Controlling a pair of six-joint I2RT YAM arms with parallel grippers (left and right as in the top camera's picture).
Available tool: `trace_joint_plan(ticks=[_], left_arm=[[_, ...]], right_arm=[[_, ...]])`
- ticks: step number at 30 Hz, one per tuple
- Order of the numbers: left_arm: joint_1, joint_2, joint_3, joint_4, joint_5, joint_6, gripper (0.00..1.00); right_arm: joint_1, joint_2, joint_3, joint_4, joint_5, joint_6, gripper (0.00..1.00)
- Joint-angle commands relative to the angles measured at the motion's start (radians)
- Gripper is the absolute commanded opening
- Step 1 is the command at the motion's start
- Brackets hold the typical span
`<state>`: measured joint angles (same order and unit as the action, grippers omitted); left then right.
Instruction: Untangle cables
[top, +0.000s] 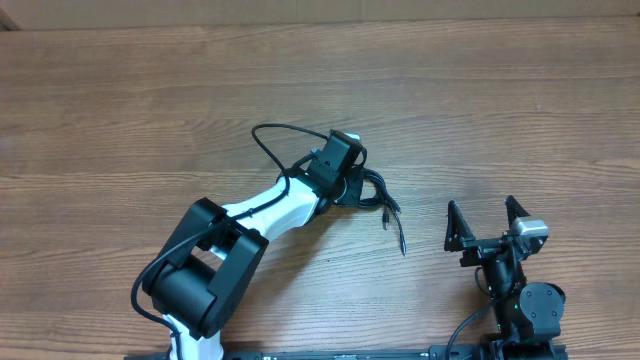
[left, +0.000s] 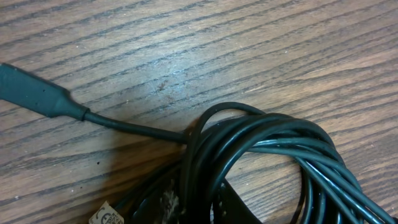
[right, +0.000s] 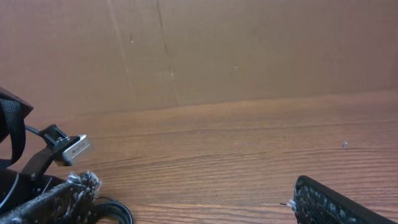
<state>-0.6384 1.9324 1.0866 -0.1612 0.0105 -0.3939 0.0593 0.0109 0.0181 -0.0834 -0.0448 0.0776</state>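
Overhead, left gripper (top: 357, 187) sits on the cables (top: 388, 208), its jaws hidden. Right gripper (top: 481, 212), beside the cables, has jaws wide apart and holds nothing.

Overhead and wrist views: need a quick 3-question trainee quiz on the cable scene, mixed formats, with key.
1. True or false: the right gripper is clamped on a cable.
2. Which arm reaches over the cables? A) left arm B) right arm C) neither
3. Short answer: in the left wrist view, are the cables coiled together or laid apart?

Key: 1 false, its jaws stand open and empty, away from the bundle. 2 A. 3 coiled together, with one plug end trailing free on the table.
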Motion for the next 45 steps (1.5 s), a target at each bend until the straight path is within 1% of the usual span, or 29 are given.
trace_joint_plan(ticks=[1, 2, 4, 40, 45], left_arm=[[-0.005, 0.023, 0.016, -0.003, 0.016, -0.003, 0.17], [-0.005, 0.023, 0.016, -0.003, 0.016, -0.003, 0.14], [-0.005, 0.023, 0.016, -0.002, 0.016, -0.003, 0.04], [-0.005, 0.023, 0.016, 0.002, 0.016, -0.003, 0.04], [-0.005, -0.014, 0.016, -0.02, 0.01, -0.003, 0.04]], right_arm=[[-0.005, -0.008, -0.01, 0.002, 0.007, -0.004, 1.0], [-0.005, -0.008, -0.01, 0.002, 0.007, -0.004, 1.0], [-0.005, -0.008, -0.01, 0.002, 0.007, -0.004, 1.0], [-0.005, -0.008, -0.01, 0.002, 0.007, -0.004, 1.0], [-0.005, -0.008, -0.01, 0.002, 0.007, -0.004, 1.0]])
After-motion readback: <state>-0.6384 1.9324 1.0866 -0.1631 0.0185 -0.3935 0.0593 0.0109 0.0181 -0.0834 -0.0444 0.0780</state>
